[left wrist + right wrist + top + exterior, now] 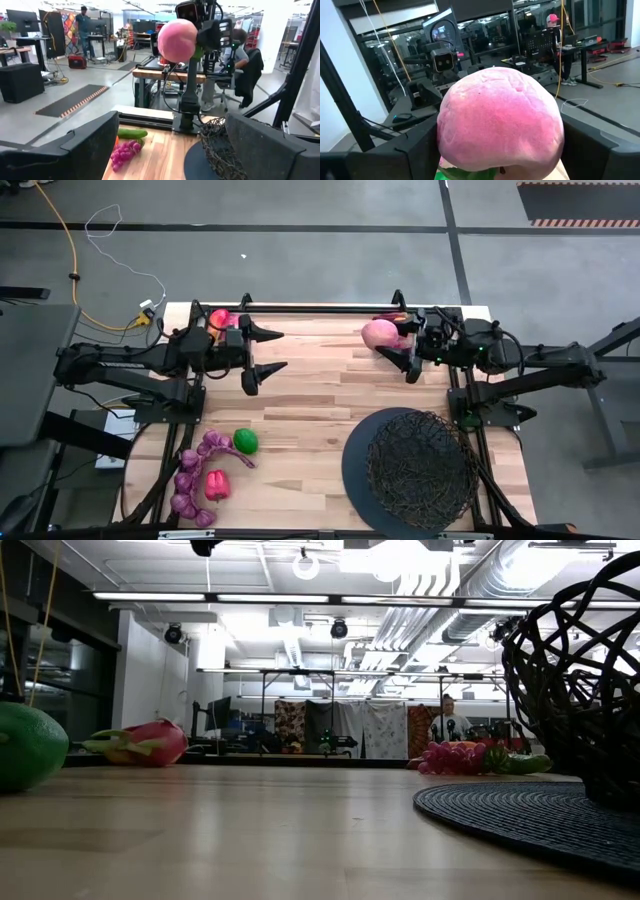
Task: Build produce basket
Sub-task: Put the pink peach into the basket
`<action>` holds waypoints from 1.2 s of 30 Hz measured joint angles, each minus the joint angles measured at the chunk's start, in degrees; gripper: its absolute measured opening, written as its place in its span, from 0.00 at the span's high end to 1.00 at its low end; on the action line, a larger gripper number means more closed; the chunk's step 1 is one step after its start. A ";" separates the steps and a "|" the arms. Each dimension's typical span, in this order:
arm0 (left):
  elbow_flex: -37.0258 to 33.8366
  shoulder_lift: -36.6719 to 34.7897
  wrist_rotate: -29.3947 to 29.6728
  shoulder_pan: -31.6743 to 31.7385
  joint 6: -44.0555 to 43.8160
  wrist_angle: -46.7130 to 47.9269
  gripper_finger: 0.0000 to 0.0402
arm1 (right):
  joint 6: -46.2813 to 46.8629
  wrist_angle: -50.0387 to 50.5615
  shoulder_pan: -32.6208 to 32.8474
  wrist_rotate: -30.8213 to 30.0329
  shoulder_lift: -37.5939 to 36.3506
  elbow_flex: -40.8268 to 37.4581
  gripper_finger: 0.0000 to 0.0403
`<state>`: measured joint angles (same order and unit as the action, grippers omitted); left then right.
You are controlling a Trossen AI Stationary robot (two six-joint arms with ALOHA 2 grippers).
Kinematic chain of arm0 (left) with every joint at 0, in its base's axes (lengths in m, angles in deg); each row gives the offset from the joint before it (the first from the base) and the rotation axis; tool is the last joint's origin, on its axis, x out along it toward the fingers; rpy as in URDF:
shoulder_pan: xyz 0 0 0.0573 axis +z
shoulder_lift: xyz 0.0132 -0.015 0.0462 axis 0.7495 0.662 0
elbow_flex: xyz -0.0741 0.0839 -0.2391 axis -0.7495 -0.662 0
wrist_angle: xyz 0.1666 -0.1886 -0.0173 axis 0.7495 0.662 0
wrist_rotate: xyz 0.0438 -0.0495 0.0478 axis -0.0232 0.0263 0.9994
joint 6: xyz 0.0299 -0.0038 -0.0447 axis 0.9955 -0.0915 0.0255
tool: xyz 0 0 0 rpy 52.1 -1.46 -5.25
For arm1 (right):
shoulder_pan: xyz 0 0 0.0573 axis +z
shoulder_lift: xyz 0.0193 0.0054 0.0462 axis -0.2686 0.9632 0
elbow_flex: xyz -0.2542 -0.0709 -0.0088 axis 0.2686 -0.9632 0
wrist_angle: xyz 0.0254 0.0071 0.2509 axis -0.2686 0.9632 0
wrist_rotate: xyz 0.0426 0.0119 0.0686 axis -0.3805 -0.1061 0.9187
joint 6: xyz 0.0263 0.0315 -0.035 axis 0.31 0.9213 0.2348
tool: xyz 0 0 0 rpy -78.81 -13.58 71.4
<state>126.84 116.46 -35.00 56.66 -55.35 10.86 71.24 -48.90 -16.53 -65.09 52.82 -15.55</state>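
Observation:
My right gripper (388,335) is over the table's far middle, shut on a pink peach (379,333) that fills the right wrist view (500,120). My left gripper (270,350) hangs open over the far left and faces the peach (177,40) across a gap. The black wire basket (420,463) sits on its dark disc (355,460) at the near right. A green ball (245,441), a string of purple onions (192,472) and a red pepper (216,485) lie near left. A dragon fruit (219,318) lies far left. My right gripper pinches the peach's round body (445,135) between its two fingers, one on each side. The fingers (407,150) come level from the table's right side, pointing left. The peach is lifted clear of the table, with a green leaf (465,173) on its underside.
Grapes and a cucumber (520,763) lie at the far edge, near the right arm's base. Bare wood lies open in the table's middle (310,410). People are in the room beyond the table.

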 joint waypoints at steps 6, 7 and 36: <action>0.00 -0.02 0.09 0.02 -0.06 -0.09 0.11 | 0.02 1.56 0.00 0.01 0.01 0.02 0.23; 0.00 -0.02 0.09 0.02 -0.06 -0.05 0.11 | 0.02 1.94 0.00 0.00 0.01 0.02 0.23; 0.00 -0.02 1.60 0.11 -0.06 -0.01 0.11 | 43.00 22.68 21.10 8.65 0.01 0.09 0.23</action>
<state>126.84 116.43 -33.41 56.77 -55.41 10.86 114.24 -26.22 4.57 -56.44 52.84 -15.46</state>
